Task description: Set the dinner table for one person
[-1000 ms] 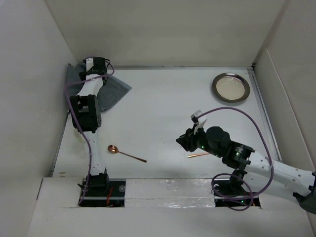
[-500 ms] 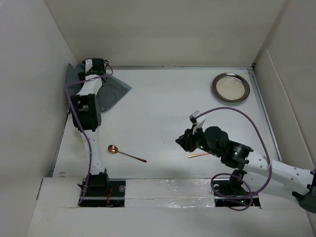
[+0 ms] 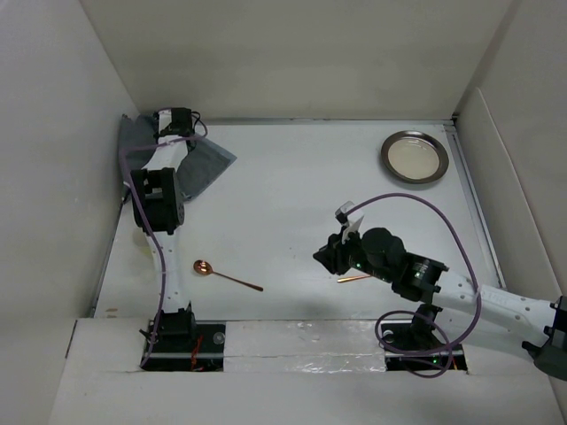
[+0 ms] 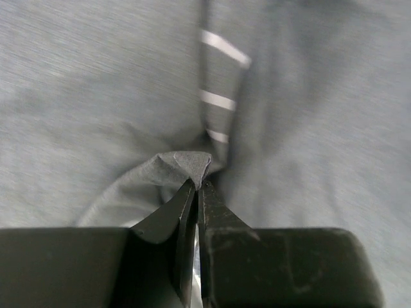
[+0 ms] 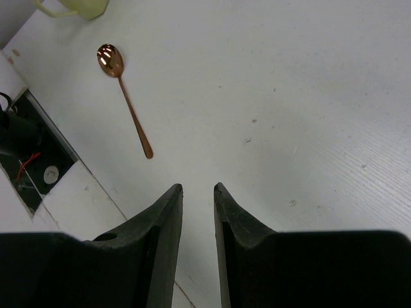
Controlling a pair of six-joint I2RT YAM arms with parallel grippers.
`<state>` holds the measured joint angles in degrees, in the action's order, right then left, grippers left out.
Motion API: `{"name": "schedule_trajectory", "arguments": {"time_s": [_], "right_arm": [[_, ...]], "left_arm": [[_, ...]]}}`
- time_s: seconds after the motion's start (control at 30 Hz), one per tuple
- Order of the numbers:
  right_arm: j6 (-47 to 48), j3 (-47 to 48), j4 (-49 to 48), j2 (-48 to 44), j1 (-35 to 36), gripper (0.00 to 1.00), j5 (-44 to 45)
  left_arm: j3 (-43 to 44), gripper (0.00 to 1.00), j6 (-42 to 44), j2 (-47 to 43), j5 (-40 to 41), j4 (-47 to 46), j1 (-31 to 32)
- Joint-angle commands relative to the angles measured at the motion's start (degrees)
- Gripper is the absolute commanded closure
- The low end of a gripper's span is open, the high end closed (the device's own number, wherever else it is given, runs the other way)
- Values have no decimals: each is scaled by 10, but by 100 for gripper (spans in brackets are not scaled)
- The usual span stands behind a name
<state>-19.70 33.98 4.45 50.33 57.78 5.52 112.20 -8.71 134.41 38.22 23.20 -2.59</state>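
A crumpled dark grey placemat (image 3: 208, 164) with pale stripes lies in the far left corner of the white dinner table (image 3: 292, 195). My left gripper (image 3: 177, 119) is down on it. In the left wrist view this gripper (image 4: 198, 183) is shut on a raised fold of the placemat (image 4: 96, 96). A copper spoon (image 3: 226, 275) lies near the front left, bowl to the left. My right gripper (image 3: 326, 257) hovers over the table's front middle. Its jaws (image 5: 198, 187) are open with nothing between them, and the spoon (image 5: 125, 96) lies ahead of it to the left.
A round silver plate (image 3: 414, 157) sits at the back right. A second copper utensil handle (image 3: 356, 278) pokes out from under the right arm. A pale yellow cup (image 5: 70, 6) shows at the top left of the right wrist view. White upright panels wall the table in.
My left gripper has gone from open to shut, pinching a fold of the placemat. The right arm has drifted slightly toward the left and front.
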Motion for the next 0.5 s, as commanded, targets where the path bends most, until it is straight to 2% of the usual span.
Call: {"name": "schedule_trajectory", "arguments": {"time_s": [0.0,0.23,0.3,0.47], "right_arm": [[4,1,-37,-1,-1,68,4],[10,26,-13,-14,-14,72,61],[5,34,-3,-23,-27,73,75],[-15,42,22,-46,-49,73,104]], "left_arm": [[36,100,-21,-45,-17,17,38],[64,100,-59,-103,-101,2,181],[70,100,-93,-120,-143,-11,224],[-23,100,-141,-165,-191,-118,307]]}}
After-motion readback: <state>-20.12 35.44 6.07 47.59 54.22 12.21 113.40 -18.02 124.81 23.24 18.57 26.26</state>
